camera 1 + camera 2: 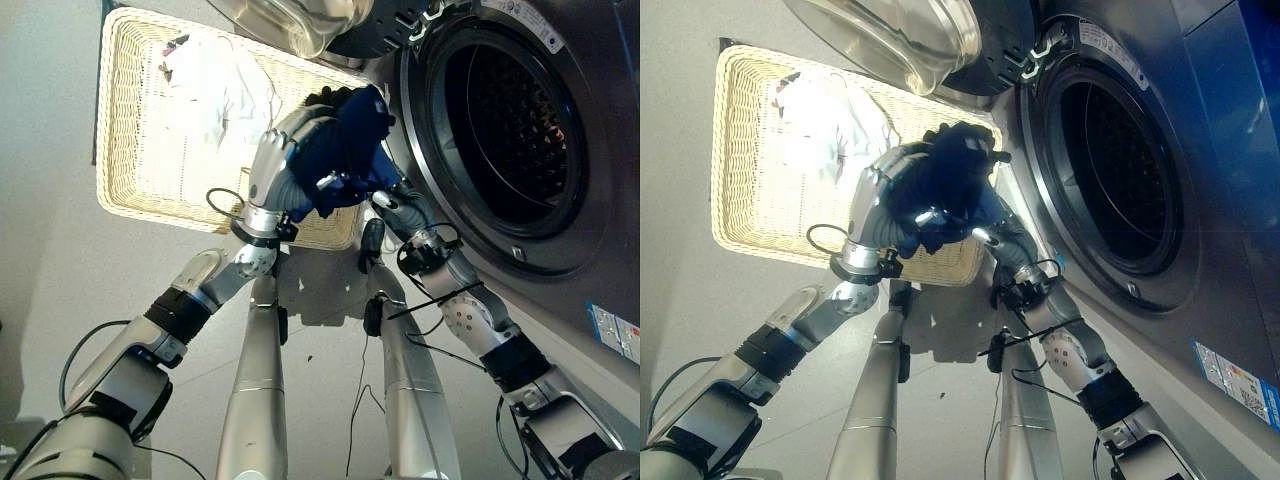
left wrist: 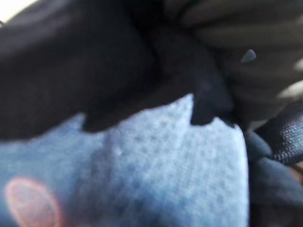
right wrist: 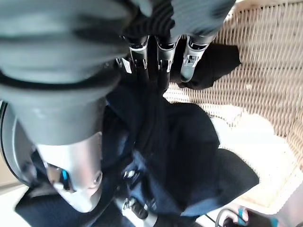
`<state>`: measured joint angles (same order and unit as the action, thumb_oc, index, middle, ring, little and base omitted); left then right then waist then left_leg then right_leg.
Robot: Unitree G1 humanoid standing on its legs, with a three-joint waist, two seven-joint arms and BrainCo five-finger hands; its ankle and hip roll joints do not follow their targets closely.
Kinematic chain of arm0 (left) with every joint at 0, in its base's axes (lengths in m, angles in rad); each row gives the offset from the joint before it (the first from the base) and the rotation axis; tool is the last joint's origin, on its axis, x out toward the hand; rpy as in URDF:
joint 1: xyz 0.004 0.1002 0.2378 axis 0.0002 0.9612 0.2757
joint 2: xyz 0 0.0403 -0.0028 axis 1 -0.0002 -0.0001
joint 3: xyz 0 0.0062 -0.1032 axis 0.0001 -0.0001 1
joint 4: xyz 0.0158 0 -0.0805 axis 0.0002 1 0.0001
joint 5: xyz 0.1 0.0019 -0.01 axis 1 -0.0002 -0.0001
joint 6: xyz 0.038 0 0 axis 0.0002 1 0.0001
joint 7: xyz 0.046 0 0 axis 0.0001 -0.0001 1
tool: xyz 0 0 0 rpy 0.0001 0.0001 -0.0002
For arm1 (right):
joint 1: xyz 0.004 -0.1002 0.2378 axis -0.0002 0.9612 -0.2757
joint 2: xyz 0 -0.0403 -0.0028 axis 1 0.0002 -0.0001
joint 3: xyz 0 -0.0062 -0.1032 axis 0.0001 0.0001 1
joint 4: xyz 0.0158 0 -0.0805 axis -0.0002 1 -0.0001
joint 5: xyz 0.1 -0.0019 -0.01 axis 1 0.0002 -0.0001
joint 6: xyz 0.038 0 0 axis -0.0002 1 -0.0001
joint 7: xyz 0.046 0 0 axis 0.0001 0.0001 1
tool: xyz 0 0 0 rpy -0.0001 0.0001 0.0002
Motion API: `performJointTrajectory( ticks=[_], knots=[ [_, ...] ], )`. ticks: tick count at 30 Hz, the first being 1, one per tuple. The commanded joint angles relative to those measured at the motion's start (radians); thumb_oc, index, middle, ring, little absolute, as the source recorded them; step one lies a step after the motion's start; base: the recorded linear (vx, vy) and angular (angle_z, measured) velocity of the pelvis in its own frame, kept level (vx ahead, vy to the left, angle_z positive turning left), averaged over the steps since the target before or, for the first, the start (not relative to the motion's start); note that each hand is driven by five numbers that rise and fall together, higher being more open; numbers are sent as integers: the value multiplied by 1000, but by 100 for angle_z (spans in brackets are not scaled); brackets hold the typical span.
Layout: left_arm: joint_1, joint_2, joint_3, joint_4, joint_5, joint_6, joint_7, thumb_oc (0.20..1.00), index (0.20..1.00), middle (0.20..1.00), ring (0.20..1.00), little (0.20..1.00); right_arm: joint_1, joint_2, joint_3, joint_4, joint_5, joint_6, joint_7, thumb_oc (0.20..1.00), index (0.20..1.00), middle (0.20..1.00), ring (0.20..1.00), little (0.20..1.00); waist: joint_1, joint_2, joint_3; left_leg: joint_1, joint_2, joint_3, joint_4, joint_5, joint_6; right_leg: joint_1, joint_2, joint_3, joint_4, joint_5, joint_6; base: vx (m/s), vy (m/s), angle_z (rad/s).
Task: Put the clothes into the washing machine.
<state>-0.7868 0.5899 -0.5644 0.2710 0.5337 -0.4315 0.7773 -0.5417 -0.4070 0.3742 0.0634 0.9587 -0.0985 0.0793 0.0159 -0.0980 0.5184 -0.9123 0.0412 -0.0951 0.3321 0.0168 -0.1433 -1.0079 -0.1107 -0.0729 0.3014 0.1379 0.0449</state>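
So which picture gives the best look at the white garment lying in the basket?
The left eye view: the white garment lies spread in the wicker basket, unobstructed. The right eye view shows it similarly. The right wrist view catches a pale patch of it past the dark blue garment; the left wrist view shows blue fabric.

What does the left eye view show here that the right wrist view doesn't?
Left eye view alone: the washing machine's open drum, its glass door swung open above the basket, and the left hand against the dark blue garment.

Right wrist view alone: the right hand from close up, fingers reaching down into the garment's folds.

Both: the dark blue garment held up between the hands, the wicker basket and the white garment lying in it.
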Motion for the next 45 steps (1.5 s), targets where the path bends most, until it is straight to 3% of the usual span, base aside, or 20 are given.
performJointTrajectory(
  ticks=[1,6,13,19,21,22,23,40,41,42,43,44,45],
  knots=[
    [-21,-28,37,-73,-29,-100,-28,200,200,200,200,200,-1,-14,24,-88,25,-12,32,1000,1000,1000,1000,1000,-9,55,2,5,-124,-11,-42,45,89,34,69,-70,56,-37,93,0,0,0],
    [-30,-38,20,-96,-67,-136,-88,200,200,200,200,200,-25,-8,42,-98,17,-22,26,1000,1000,1000,1000,1000,-4,61,2,8,-127,-12,-43,47,87,36,66,-71,55,-35,96,0,0,0],
    [-39,-58,1,-121,-118,-121,-164,200,200,200,200,200,-50,4,42,-115,19,-45,18,1000,1000,1000,1000,1000,0,62,2,7,-131,-14,-41,49,88,34,65,-75,57,-33,97,0,0,0],
    [-31,-73,-11,-132,-177,-146,-245,200,200,200,200,200,-68,12,38,-132,77,-62,34,1000,1000,1000,1000,1000,3,64,2,10,-134,-14,-43,50,91,35,65,-78,55,-28,97,0,0,0],
    [-31,-80,-16,-138,-190,-152,-273,200,200,200,200,200,-73,23,36,-138,113,-65,49,489,489,489,489,489,5,65,2,11,-135,-14,-46,51,91,35,64,-80,53,-27,98,0,0,0],
    [-32,-81,-18,-139,-193,-153,-276,200,200,200,200,200,-74,25,35,-139,124,-66,53,294,294,294,294,294,5,65,2,11,-135,-14,-46,51,92,35,64,-80,53,-26,98,0,0,0],
    [-32,-83,-22,-140,-202,-155,-283,200,200,200,200,200,-76,29,32,-141,156,-65,62,200,200,200,200,200,6,65,2,12,-135,-14,-45,51,93,35,63,-80,55,-25,98,0,0,0],
    [-29,-96,-28,-143,-182,-146,-263,200,200,200,200,200,-66,47,31,-141,222,-65,109,200,200,200,200,200,7,72,2,12,-136,-5,-55,61,94,30,55,-87,50,-18,99,0,0,0],
    [-30,-98,-30,-143,-176,-144,-264,228,228,228,228,228,-65,48,31,-140,235,-69,115,200,200,200,200,200,7,72,2,11,-136,-4,-56,62,94,29,54,-89,48,-17,99,0,0,0],
    [-30,-98,-30,-142,-176,-145,-264,307,307,307,307,307,-66,48,31,-139,237,-69,116,200,200,200,200,200,7,72,2,12,-136,-4,-56,62,94,30,54,-89,48,-17,99,0,0,0],
    [-31,-95,-33,-142,-177,-142,-261,598,598,598,598,598,-64,52,30,-136,243,-72,120,200,200,200,200,200,8,72,2,12,-136,-4,-58,63,94,30,54,-90,47,-16,99,0,0,0],
    [-32,-97,-32,-141,-182,-138,-272,1000,1000,1000,1000,1000,-65,53,30,-136,243,-73,119,200,200,200,200,200,8,73,2,11,-137,-4,-57,64,94,30,54,-90,47,-16,99,0,0,0],
    [-31,-98,-32,-142,-184,-133,-277,1000,1000,1000,1000,1000,-65,54,30,-134,241,-75,119,200,200,200,200,200,8,73,2,11,-137,-4,-57,64,93,29,54,-90,47,-15,99,0,0,0]
  ],
)
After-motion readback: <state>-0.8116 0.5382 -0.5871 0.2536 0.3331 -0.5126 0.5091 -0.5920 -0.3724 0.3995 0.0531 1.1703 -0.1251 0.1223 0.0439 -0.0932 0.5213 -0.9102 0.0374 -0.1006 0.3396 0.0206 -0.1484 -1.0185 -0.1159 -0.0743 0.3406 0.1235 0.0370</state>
